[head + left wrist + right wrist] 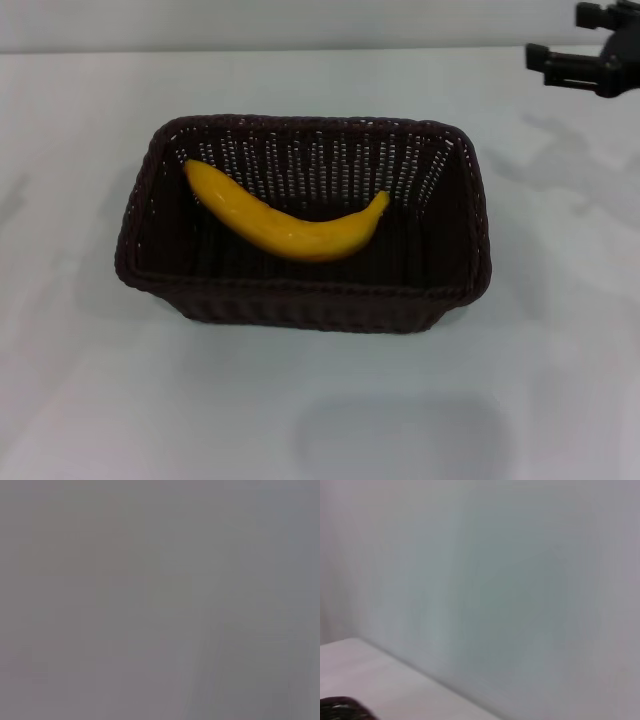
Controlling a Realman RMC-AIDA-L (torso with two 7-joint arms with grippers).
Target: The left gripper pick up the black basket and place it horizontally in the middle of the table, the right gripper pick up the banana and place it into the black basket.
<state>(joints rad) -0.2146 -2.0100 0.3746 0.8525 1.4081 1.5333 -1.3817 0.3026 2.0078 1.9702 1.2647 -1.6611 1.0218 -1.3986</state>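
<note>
Head view: banana (290, 225) inside black basket (300, 300); right gripper (585, 50) cropped at corner, finger state unreadable.

Even, soft light falls from above across the head view; the white bench (90, 400) reads pale grey, without hard glare. The black basket (300, 300) throws only a faint shadow toward the near side, its inside is dark, and a dull sheen runs along the banana (285, 225). Blurred grey shadows lie on the bench at far right. The left wrist view is a featureless grey blur. The right wrist view is smeared and out of focus.
</note>
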